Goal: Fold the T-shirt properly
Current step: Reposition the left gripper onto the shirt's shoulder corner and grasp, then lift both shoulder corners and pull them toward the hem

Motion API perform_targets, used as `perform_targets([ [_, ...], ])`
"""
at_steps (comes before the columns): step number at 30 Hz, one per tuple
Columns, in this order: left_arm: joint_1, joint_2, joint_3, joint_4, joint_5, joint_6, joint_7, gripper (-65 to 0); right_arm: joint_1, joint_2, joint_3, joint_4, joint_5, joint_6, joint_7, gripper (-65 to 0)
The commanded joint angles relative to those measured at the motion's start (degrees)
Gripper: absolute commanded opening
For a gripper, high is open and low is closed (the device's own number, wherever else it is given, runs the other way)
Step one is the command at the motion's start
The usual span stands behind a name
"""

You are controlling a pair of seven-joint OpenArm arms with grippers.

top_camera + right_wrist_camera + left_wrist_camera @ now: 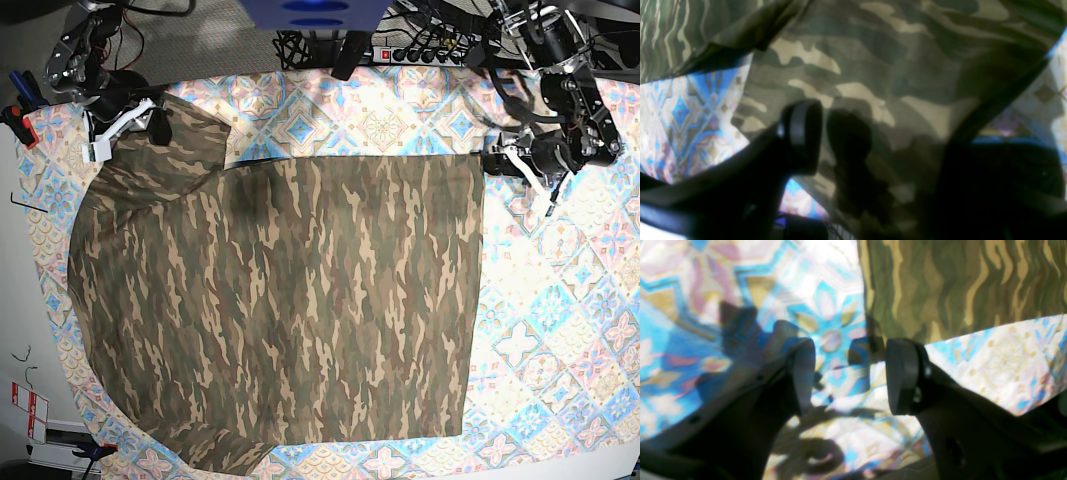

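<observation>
The camouflage T-shirt (pixel 300 300) lies spread flat on the pastel tablecloth (pixel 560 300). Its straight edge is on the right in the base view and a sleeve (pixel 190 130) lies at the back left. My left gripper (pixel 850 373) is open and empty just off the shirt's back right corner (pixel 873 330); it also shows in the base view (pixel 497 160). My right gripper (pixel 880 140) is at the back left sleeve, and shows there in the base view (pixel 150 118). Its jaws stand wide apart. Camouflage cloth (pixel 890 66) lies between them.
A power strip and cables (pixel 420 45) run along the back edge. A red-tipped tool (pixel 12 125) sits at the far left edge. The tablecloth reaches the table's front and side edges, and the shirt nearly reaches the front left edge.
</observation>
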Motion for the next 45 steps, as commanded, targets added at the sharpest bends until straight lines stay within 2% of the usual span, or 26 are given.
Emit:
perform_targets([
  [1,-0.73,-0.48,-0.13,0.87,-0.85,-0.12,-0.65,-32.8,-1.07,-0.93,-1.25,-1.28,-6.12,-1.74,-8.04,-31.2],
  [6,-2.31,-0.31,2.42,-2.03,-0.94,-0.12,-1.09,-32.8,-1.16,-0.93,-1.25,-1.28,-6.12,-1.74,-8.04,-31.2],
  [12,-4.60,-0.48,9.10,-13.20,-0.94,-0.12,-8.91,-32.8,-1.34,-0.93,-1.25,-1.28,-6.12,-1.74,-8.04,-31.2],
  [17,-5.21,-0.22,13.67,-15.92,-1.38,-0.12,-9.00,-32.8,-1.43,-0.93,-1.16,-1.28,-6.12,-1.74,-8.13,-31.4],
  [22,-3.19,-0.13,14.20,-15.83,-1.47,-0.12,-8.82,-33.5,-1.43,-0.93,-1.25,-1.28,-6.12,-1.74,-8.21,-32.1],
  [24,-2.13,-0.13,14.20,-15.83,-1.38,-0.12,-9.09,-38.8,-1.34,-0.93,-1.25,-1.28,-6.12,-1.74,-8.21,-36.0],
  [27,-1.69,-0.31,15.52,-15.83,-1.03,-0.12,-9.17,-47.3,-1.07,-0.93,-1.25,-1.28,-6.12,-1.74,-8.21,-48.0],
  [31,-1.61,-0.48,17.37,-15.83,-0.94,-0.12,-9.17,-49.2,-1.07,-0.93,-1.25,-1.28,-6.12,-1.74,-8.30,-60.6],
  [33,-1.61,-0.48,17.37,-15.83,-0.94,-0.12,-9.17,-53.0,-0.99,-0.93,-1.25,-1.28,-6.12,-1.74,-8.30,-64.8],
  [36,-1.69,-0.57,17.37,-15.83,-0.94,-0.12,-9.17,-60.2,-0.99,-0.93,-1.25,-1.20,-6.12,-1.74,-8.30,-64.6],
  [39,-1.69,-1.45,17.37,-15.83,-0.94,-0.12,-9.17,-64.3,-0.99,-0.93,-0.99,0.21,-6.12,-1.74,-7.95,-64.5],
  [45,-0.90,-2.94,15.43,-15.75,-1.03,-0.12,-9.17,-64.5,-1.69,-0.93,-0.90,10.67,-6.12,-1.74,-8.39,-64.4],
])
